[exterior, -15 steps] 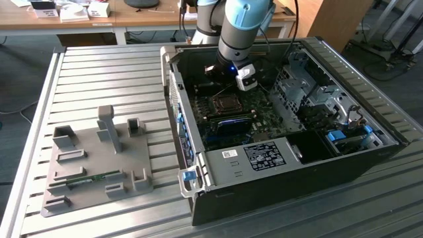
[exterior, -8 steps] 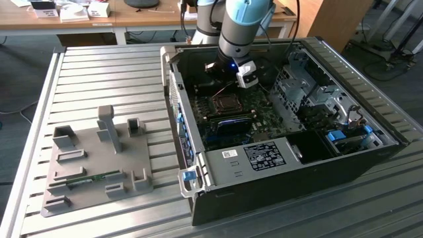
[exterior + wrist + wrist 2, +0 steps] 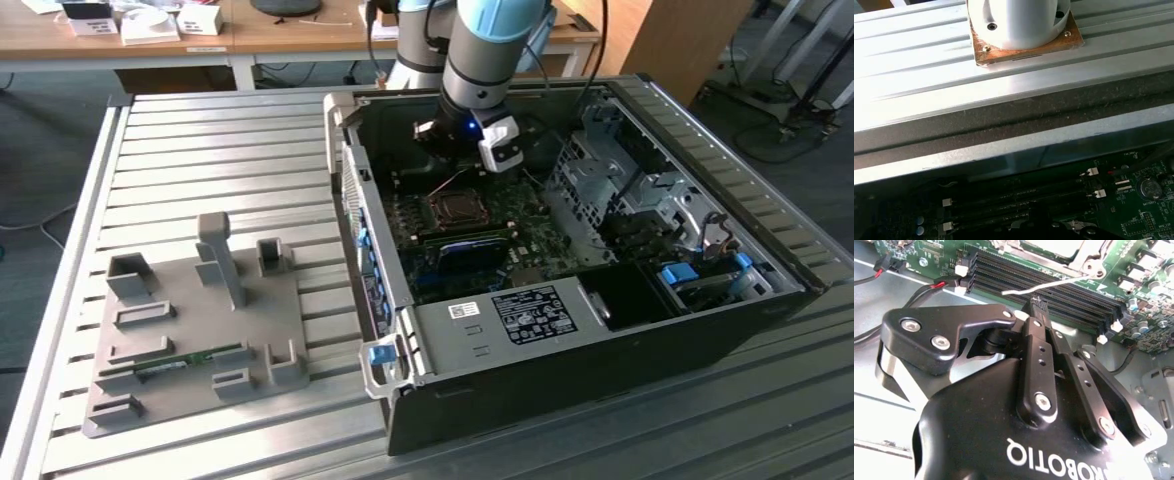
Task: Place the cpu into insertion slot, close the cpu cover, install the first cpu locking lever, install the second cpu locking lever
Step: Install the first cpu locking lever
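Black matte gripper (image 3: 1038, 304), fingers pressed together, nothing pinched, hangs over long ribbed black memory slots (image 3: 1054, 287); thin silver wire lever (image 3: 1054, 285) crosses green board (image 3: 1141, 270).

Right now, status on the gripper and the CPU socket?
Gripper shut, empty, inside the open computer case. Tips at a thin metal locking lever over the memory slots. Insertion slot just below the arm in the exterior view.

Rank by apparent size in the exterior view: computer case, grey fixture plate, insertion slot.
1. Computer case, largest.
2. Grey fixture plate.
3. Insertion slot, smallest by far, just below the gripper.
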`<state>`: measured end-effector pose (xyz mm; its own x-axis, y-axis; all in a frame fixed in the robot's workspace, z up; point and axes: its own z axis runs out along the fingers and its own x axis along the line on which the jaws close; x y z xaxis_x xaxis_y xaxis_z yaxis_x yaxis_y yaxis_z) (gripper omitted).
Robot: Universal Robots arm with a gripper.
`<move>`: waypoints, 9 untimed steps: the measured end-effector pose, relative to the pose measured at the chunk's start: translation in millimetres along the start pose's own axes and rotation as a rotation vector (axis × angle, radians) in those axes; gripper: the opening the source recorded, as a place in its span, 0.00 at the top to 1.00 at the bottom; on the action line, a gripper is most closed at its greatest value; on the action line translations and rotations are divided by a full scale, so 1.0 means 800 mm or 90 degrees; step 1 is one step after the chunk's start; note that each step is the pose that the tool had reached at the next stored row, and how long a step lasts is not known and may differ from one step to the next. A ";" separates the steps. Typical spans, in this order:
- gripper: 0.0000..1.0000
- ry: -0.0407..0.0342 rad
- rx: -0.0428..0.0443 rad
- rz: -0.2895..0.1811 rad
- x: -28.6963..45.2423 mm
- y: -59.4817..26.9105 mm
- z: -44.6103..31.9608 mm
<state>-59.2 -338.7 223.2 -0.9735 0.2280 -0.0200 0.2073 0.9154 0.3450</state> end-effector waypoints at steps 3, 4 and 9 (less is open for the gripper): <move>0.89 0.0000 -0.0001 0.000 0.0000 0.000 -0.0004; 0.89 0.0000 0.0000 0.000 -0.0002 -0.001 -0.0007; 0.89 0.0000 -0.0001 0.000 -0.0012 -0.004 -0.0017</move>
<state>-59.1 -342.3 223.4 -0.9734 0.2281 -0.0200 0.2074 0.9154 0.3451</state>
